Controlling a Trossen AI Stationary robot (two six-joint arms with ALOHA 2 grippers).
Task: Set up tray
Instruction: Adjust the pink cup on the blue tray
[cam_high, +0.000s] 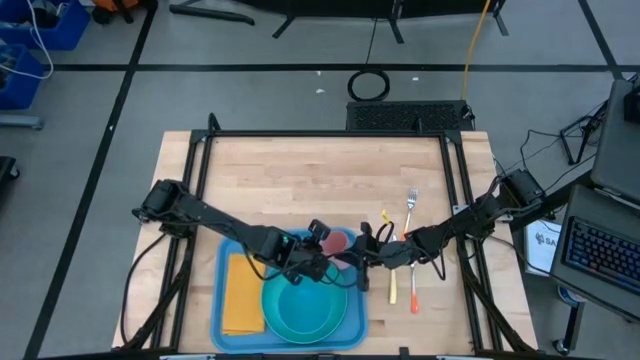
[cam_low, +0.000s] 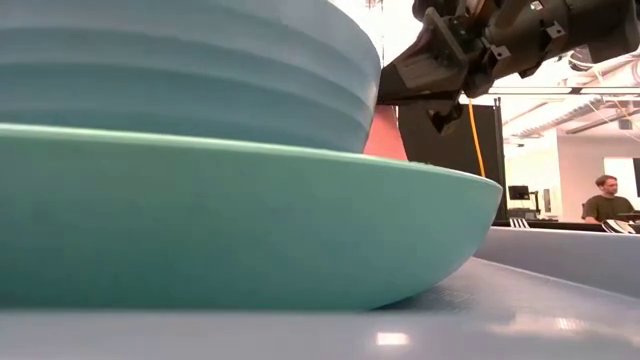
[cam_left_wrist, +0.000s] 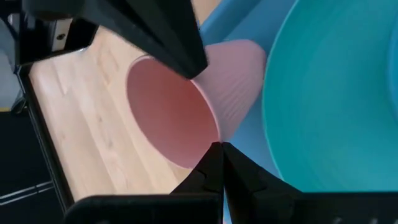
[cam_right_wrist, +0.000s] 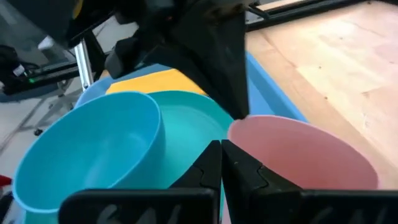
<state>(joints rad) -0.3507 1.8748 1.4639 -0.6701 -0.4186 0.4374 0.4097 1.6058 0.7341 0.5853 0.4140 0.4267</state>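
Your tray (cam_high: 228, 322) sits at the near edge of the wooden counter (cam_high: 300, 180), centre-left in the high view. On it: orange napkin (cam_high: 243, 295) at its left side, turquoise plate (cam_high: 335, 322) to the right of that, a blue bowl (cam_high: 298, 305) standing on the plate.

Pink cup (cam_high: 336, 243) is at the tray's far right corner, just beside the plate. Both grippers meet there.

Left gripper (cam_high: 320, 240) reaches in from the left; in the left wrist view its fingers (cam_left_wrist: 165, 34) straddle the cup's rim (cam_left_wrist: 171, 112), one inside the mouth, one outside. So it's clamped on the cup wall, or at least pinching it. Cup looks tilted in that view.

Right gripper (cam_high: 362, 250) comes in from the right, just beside the cup. In the right wrist view its fingertips (cam_right_wrist: 208, 165) lie pressed together with the cup's thin wall between them, right at the cup's rim (cam_right_wrist: 298, 149).

To the right of the tray, on the bare counter: a fork (cam_high: 411, 207), an orange-handled utensil and a pale yellow one, partly under the right arm.

Low view: a person (cam_low: 606, 200) is seated far back in the room.
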